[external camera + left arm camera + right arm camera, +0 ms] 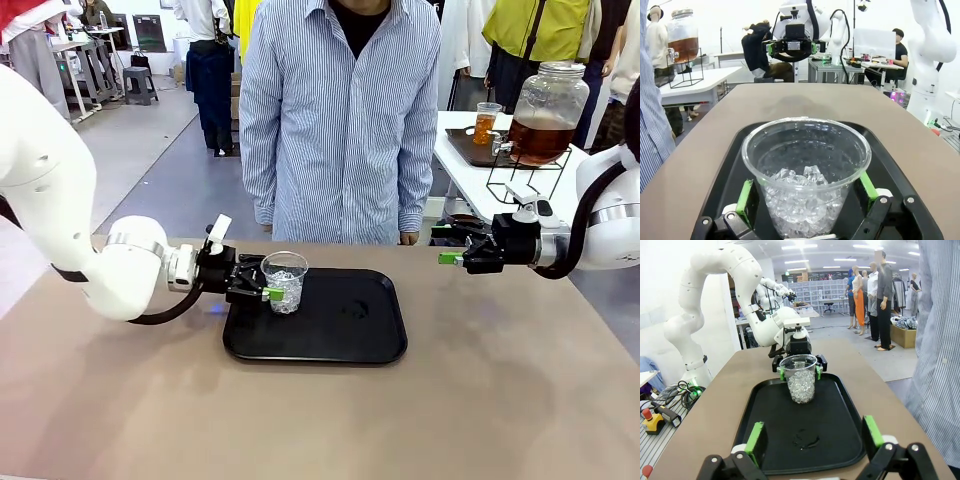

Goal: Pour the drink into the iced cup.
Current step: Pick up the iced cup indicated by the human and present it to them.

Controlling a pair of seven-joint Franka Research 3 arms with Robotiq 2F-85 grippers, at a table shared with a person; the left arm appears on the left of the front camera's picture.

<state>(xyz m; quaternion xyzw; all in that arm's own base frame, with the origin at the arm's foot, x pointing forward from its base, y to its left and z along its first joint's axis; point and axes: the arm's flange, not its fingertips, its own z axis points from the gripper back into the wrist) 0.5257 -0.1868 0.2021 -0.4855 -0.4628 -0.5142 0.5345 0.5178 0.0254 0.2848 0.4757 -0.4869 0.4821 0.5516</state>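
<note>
the iced cup (285,282), clear plastic and about half full of ice cubes, stands upright at the left end of a black tray (350,335) on the brown table (500,400). the left gripper (269,279) straddles it, released, with a green pad at each side of the cup wall. the drink (540,140) sits in a big glass jar (552,88) on a white side table (465,165), well apart. the right gripper (445,245) hangs spread and empty over the table's right side. a person in a striped shirt (340,120) stands across the table.

Left fingers (782,373) flank the iced cup (801,382) on the tray (770,430).
</note>
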